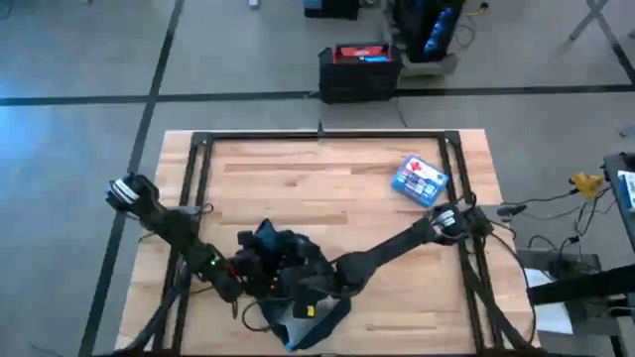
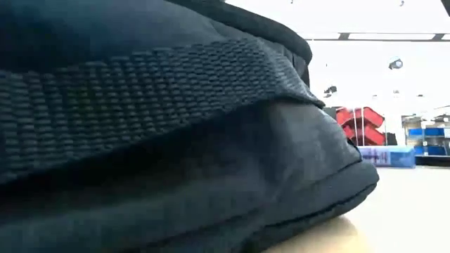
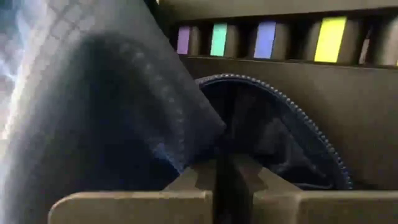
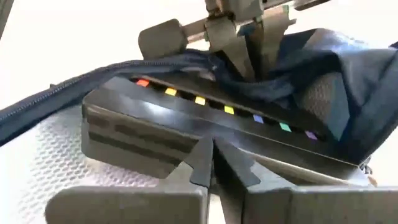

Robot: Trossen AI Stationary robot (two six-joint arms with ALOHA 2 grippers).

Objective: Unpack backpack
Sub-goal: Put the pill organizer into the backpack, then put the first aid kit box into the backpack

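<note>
The dark navy backpack (image 1: 288,283) lies on the wooden table near its front edge and fills the low view (image 2: 176,140), a webbing strap (image 2: 140,105) across it. Its zipped mouth (image 3: 298,118) stands open. In the mouth lies a dark flat box (image 4: 186,118) with a row of coloured tabs (image 3: 267,37), resting on the light mesh lining (image 4: 56,162). My left gripper (image 1: 253,270) (image 3: 224,180) is shut on the backpack's cloth. My right gripper (image 1: 308,297) (image 4: 212,155) is shut, its tips at the box's near edge. My left gripper pinches the cloth at the backpack's open mouth (image 4: 233,78) between its two fingers, slanting down from the table's left; the cloth stands raised over the dark box. My right gripper's shut fingertips (image 4: 205,152) lie against the box's near upper edge (image 4: 186,134), slanting down from the table's right. Whether they pinch anything, I cannot tell.
A small blue-white box (image 1: 420,178) (image 2: 387,156) lies on the table toward the far right. A black metal frame (image 1: 317,136) runs along the table's far and side edges. Bare wood lies between the backpack and the far edge.
</note>
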